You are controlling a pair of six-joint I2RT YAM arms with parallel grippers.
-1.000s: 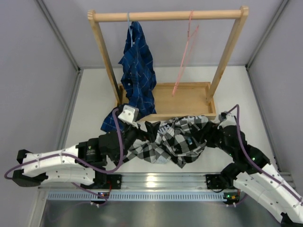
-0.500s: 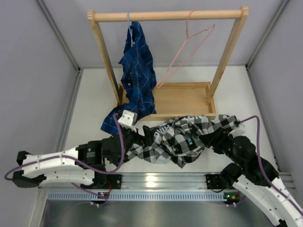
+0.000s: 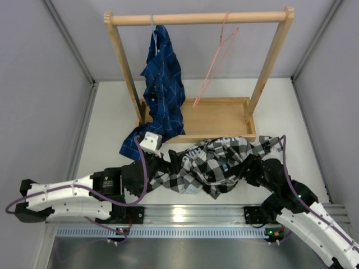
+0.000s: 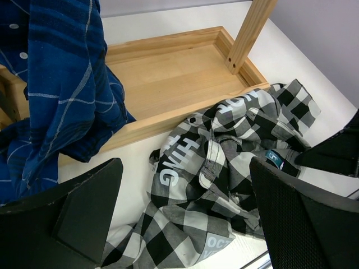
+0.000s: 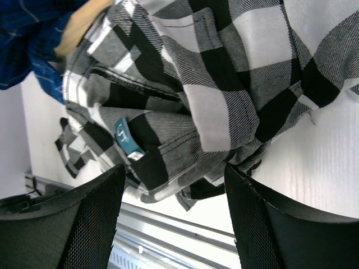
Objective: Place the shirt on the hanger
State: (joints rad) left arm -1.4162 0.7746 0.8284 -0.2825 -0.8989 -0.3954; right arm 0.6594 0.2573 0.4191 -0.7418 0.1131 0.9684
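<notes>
The black-and-white checked shirt (image 3: 216, 163) lies crumpled on the table in front of the wooden rack's tray. Its white lettering shows in the left wrist view (image 4: 179, 157), and a teal tag shows in the right wrist view (image 5: 128, 137). The pink hanger (image 3: 216, 61) hangs empty by its hook from the rack's top rail, right of centre. My left gripper (image 3: 173, 158) is open at the shirt's left edge, with the fabric well below its fingers (image 4: 61, 218). My right gripper (image 3: 248, 167) is open at the shirt's right edge, its fingers (image 5: 280, 224) on either side of a fold.
A wooden rack (image 3: 199, 18) with a tray base (image 3: 224, 115) stands at the back. A dark blue plaid shirt (image 3: 164, 84) hangs on its left side and drapes onto the table. Grey walls close both sides. A metal rail (image 3: 190, 216) runs along the near edge.
The pink hanger swung out to the right and has swung back to edge-on. My right arm has shifted along the shirt's right edge. The left gripper has edged slightly toward the shirt.
</notes>
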